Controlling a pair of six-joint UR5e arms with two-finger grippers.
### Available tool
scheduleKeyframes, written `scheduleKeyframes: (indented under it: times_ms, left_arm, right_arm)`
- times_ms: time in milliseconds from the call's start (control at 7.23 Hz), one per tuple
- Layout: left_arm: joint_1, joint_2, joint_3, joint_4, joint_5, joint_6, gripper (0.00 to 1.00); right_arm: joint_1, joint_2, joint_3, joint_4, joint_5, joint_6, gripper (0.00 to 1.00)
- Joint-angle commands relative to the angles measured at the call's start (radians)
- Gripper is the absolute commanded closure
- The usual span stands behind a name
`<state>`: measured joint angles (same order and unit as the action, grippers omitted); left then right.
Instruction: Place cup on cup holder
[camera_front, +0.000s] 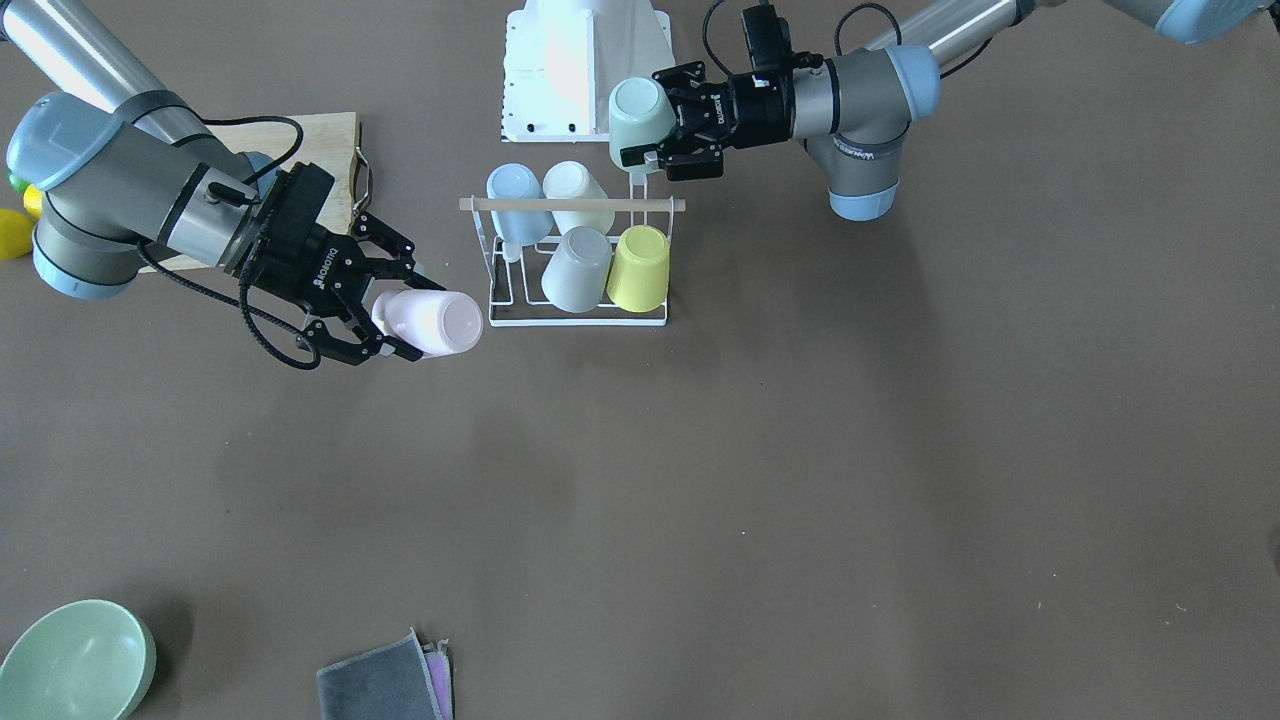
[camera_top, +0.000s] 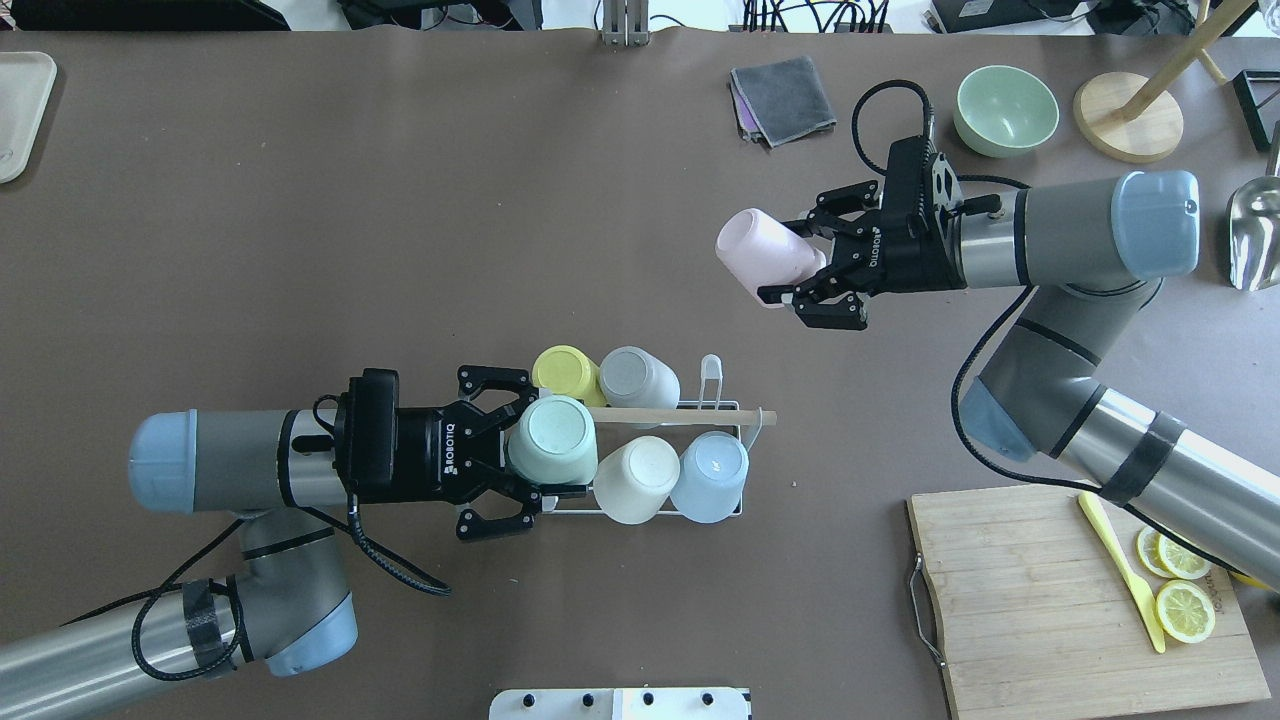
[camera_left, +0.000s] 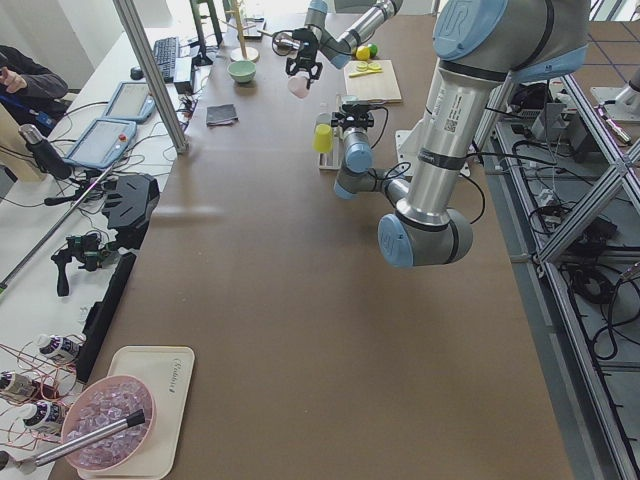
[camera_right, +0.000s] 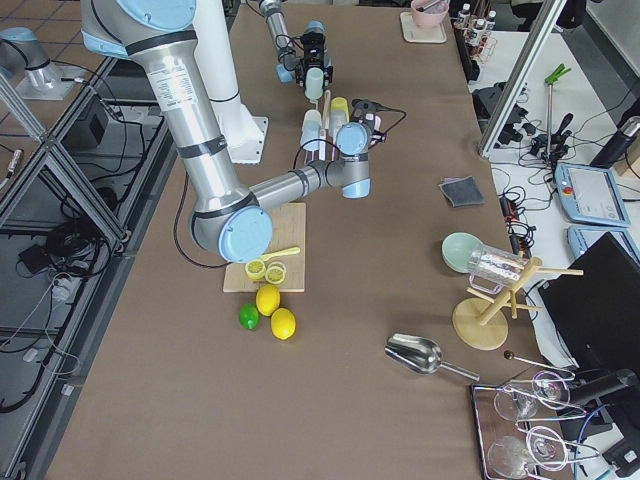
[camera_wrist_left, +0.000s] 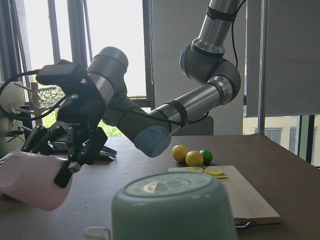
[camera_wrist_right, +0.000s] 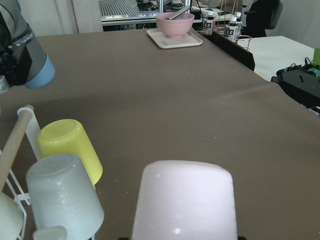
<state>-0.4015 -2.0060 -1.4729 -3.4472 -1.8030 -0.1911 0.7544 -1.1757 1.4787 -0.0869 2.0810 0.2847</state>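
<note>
The cup holder (camera_top: 690, 411) stood midway along the bench, nearer the robot's edge than the operators', with a yellow cup (camera_top: 563, 369), grey cup (camera_top: 637, 377), cream cup (camera_top: 634, 480) and blue cup (camera_top: 710, 476) upended on it. At its left end the left gripper (camera_top: 535, 450) was clamped on an inverted mint cup (camera_top: 553, 438); whether that cup sat on a prong could not be told. Beyond the holder's right end, toward the operators' edge, the right gripper (camera_top: 790, 262) pinched a pink cup (camera_top: 758, 255) on its side, clear of the bench.
</note>
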Motion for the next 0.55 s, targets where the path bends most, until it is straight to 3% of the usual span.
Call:
scheduleKeyframes:
  times_ms: [0,277,415]
  left_arm:
    - [0.012,-0.007,0.023,-0.001,0.005,0.002,1.00]
    - [0.027,-0.007,0.019,-0.003,0.005,0.002,1.00]
    - [0.032,-0.007,0.019,-0.006,0.005,0.004,1.00]
  right_arm:
    - [-0.046,0.004,-0.001,0.074,-0.055,0.069,0.36]
    - [-0.056,-0.007,-0.011,0.218,-0.070,0.152,0.36]
    - [-0.056,-0.005,-0.012,0.234,-0.073,0.159,0.36]
